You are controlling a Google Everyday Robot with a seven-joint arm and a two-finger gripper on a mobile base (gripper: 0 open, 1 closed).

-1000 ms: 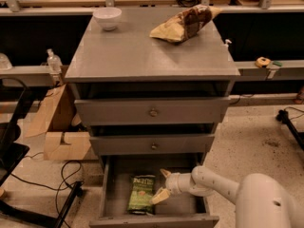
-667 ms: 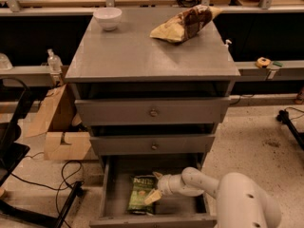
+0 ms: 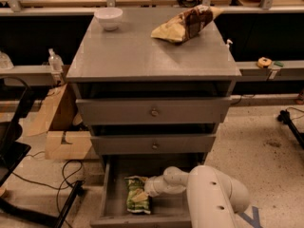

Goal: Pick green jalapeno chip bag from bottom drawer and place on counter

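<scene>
Green jalapeno chip bag (image 3: 137, 204) lies flat in the open bottom drawer (image 3: 114, 194), left of centre. The gripper (image 3: 144, 194) is in the drawer at the bag's right edge, touching it; can't tell if it's clamped. On the counter (image 3: 128, 51): white bowl (image 3: 108, 18) far left, tan-and-brown bag (image 3: 185, 25) far right.

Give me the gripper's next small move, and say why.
Probably a short lift straight up, once the hold is sure. The gripper rests against the green jalapeno chip bag, which lies flat on the floor of the bottom drawer; it must clear the walls before heading to the counter.
</scene>
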